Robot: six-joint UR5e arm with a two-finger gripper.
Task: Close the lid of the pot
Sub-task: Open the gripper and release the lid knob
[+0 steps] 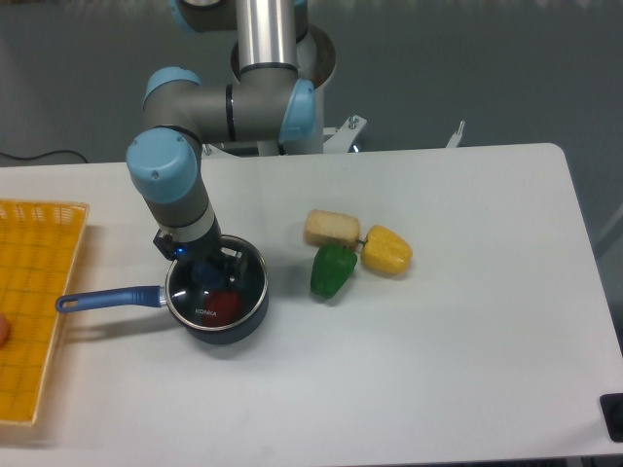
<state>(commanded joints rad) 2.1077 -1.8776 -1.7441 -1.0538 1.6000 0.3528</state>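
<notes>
On the bench [467,321], left to right: 1 orange basket [29,302], 1 pot [219,302] wearing 1 pot lid [229,289], and 3 toy foods [355,253]. The end effector [207,270] sits at the lid's knob; its grip cannot be judged.

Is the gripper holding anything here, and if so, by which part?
The gripper is down on the pot lid at its blue centre knob, but whether its fingers are closed on it cannot be told.

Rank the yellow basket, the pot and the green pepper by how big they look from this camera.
1. Yellow basket, though partly cut off by the frame.
2. Pot, counting its long handle.
3. Green pepper, clearly the smallest.
</notes>
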